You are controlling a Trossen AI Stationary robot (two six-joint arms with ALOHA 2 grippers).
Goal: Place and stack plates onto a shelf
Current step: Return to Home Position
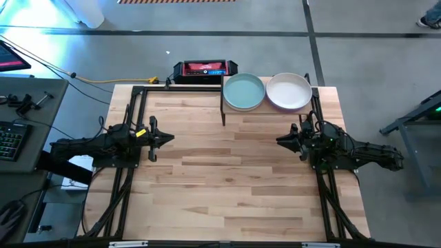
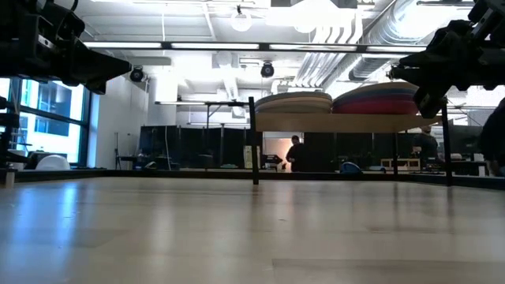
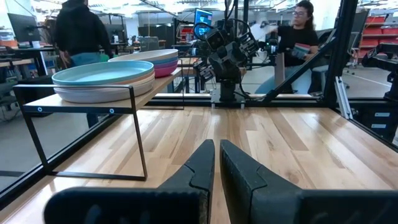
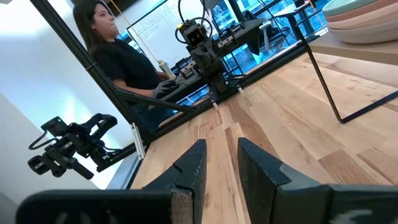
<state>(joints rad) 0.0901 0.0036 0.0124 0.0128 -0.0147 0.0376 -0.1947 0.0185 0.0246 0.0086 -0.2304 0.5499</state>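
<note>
The shelf [image 1: 275, 113] stands at the table's far edge on black legs. It carries two stacks of plates: one topped by a teal plate [image 1: 244, 91], the other by a cream-white plate [image 1: 289, 91]. The left wrist view shows the teal stack [image 3: 102, 73] and, behind it, a stack with blue and magenta rims [image 3: 157, 61]. My left gripper [image 1: 170, 138] hovers level at the table's left side, shut and holding nothing [image 3: 217, 144]. My right gripper [image 1: 279, 140] hovers level at the right side, below the shelf's front edge, with a gap between its fingers [image 4: 222, 144] and nothing in it.
Bare wooden tabletop [image 1: 227, 179] lies between the two arms and toward the near edge. A red and black device [image 1: 204, 69] sits just beyond the far edge. Black frame rails [image 1: 131, 117] run along both sides. People [image 3: 298, 31] are in the room behind.
</note>
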